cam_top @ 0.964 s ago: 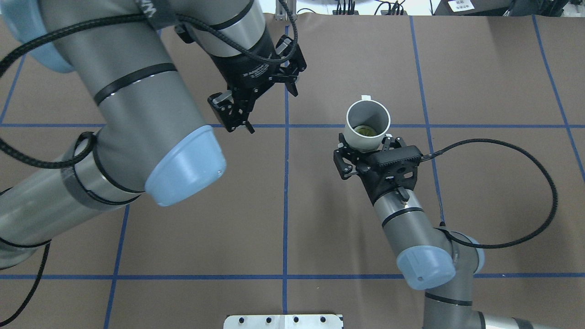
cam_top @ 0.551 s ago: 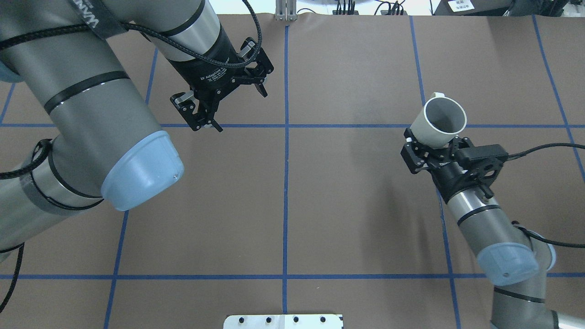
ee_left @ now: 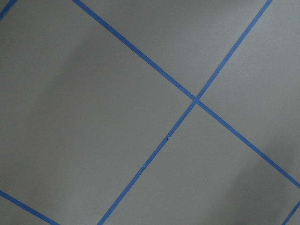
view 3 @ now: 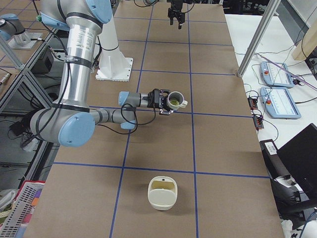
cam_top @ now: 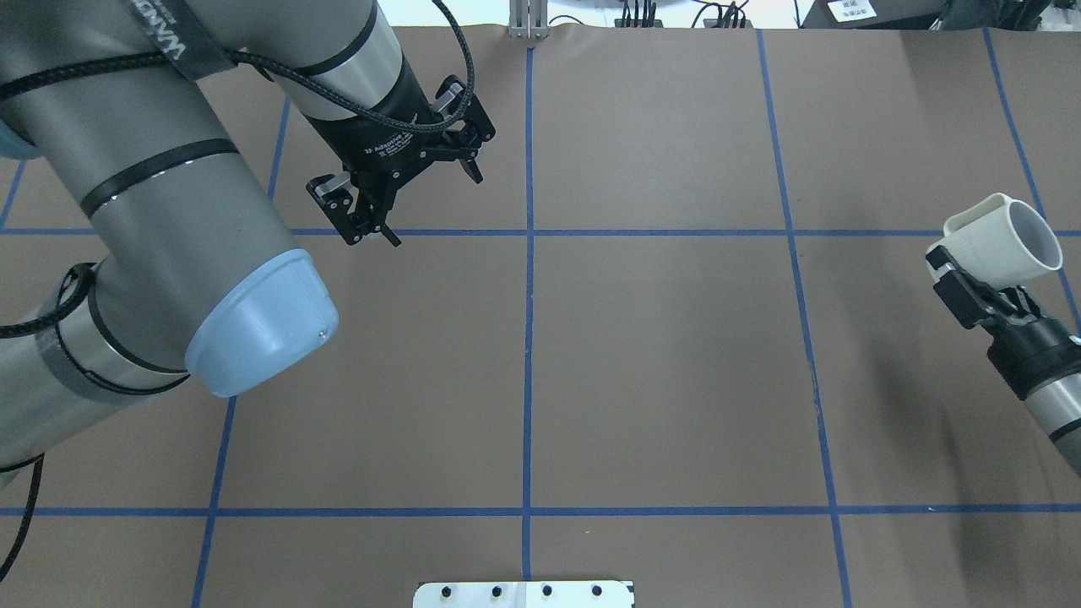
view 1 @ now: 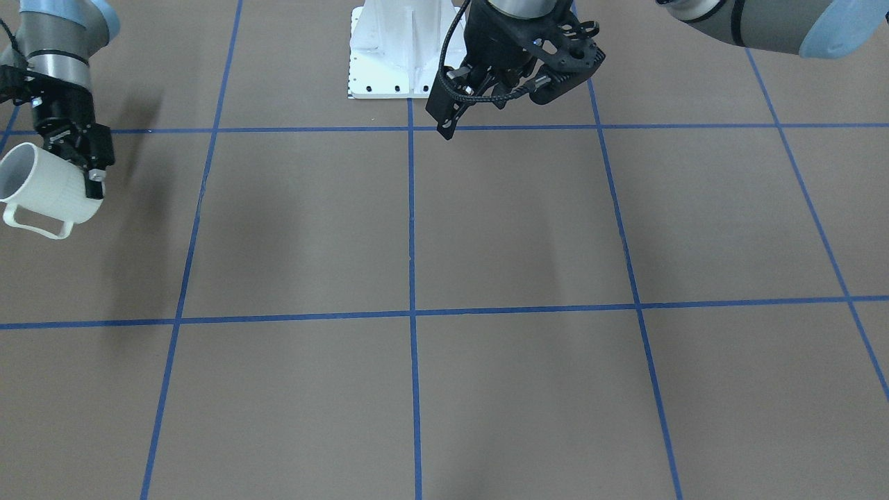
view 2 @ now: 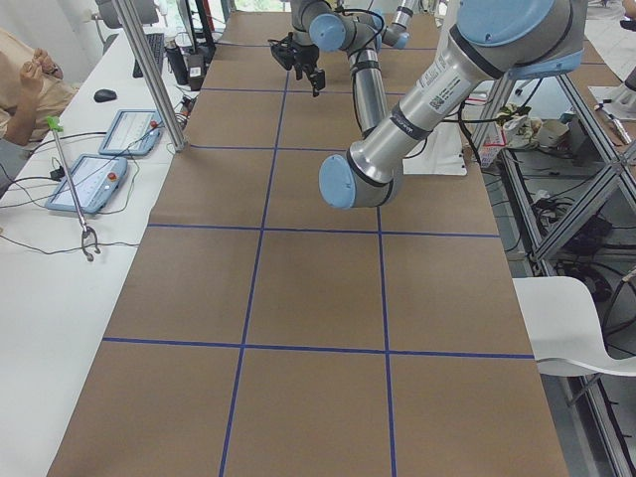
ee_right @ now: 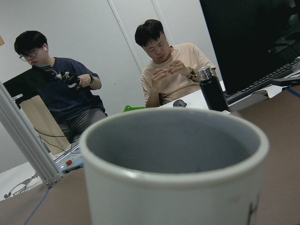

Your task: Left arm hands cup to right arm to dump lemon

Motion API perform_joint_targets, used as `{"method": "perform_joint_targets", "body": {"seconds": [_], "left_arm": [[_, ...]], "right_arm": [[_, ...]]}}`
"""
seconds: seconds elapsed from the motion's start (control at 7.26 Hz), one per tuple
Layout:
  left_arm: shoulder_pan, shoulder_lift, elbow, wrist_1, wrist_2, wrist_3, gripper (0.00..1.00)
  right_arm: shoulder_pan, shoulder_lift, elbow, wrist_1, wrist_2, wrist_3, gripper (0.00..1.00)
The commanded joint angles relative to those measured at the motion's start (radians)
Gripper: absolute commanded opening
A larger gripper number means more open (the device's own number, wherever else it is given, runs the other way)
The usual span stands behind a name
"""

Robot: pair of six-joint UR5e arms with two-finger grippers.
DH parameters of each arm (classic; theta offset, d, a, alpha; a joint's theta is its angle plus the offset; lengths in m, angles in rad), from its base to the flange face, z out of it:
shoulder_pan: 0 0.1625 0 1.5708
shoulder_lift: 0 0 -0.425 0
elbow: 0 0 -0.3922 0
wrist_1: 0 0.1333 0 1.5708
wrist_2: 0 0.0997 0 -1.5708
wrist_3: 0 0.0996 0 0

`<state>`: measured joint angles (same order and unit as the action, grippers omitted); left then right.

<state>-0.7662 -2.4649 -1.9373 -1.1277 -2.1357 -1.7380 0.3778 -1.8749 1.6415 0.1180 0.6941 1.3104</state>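
Observation:
The white cup (cam_top: 1001, 239) is held clear of the brown table near its right edge, tilted with its mouth toward the right and away from the robot. My right gripper (cam_top: 980, 274) is shut on its lower wall. From the front the cup (view 1: 43, 187) shows at far left with its handle underneath. The yellow-green lemon (view 3: 174, 102) lies inside the cup (view 3: 174, 101); it does not show in the right wrist view, which the cup's rim (ee_right: 173, 136) fills. My left gripper (cam_top: 436, 209) hangs open and holds nothing over the far left-centre of the table.
A cream open-topped container (view 3: 162, 193) stands on the table near its right end. The white robot base plate (view 1: 403, 55) sits at the robot's side. Two people (ee_right: 61, 89) sit at a desk beyond the table, with control pendants (view 3: 277, 74) on it.
My right arm has carried the cup from the table's middle out to the right edge, tipping it further. My left arm has drawn back to the left, still open.

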Motion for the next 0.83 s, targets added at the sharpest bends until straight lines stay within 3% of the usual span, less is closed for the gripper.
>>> {"method": "perform_joint_targets", "body": {"seconds": [0.0,0.28,0.69], "left_arm": [[0.005,-0.002,-0.009,0.006,0.032,0.0,1.0],[0.039,0.001,-0.011,0.006,0.042,0.002,1.0],[0.045,0.0,0.017,0.006,0.073,0.055,1.0]], "right_arm": [[0.012,-0.073,-0.156,0.281,0.024,0.029,0.02],[0.01,-0.072,-0.425,0.591,0.035,0.071,0.04],[0.016,-0.093,-0.515,0.656,0.036,0.251,0.05]]}}
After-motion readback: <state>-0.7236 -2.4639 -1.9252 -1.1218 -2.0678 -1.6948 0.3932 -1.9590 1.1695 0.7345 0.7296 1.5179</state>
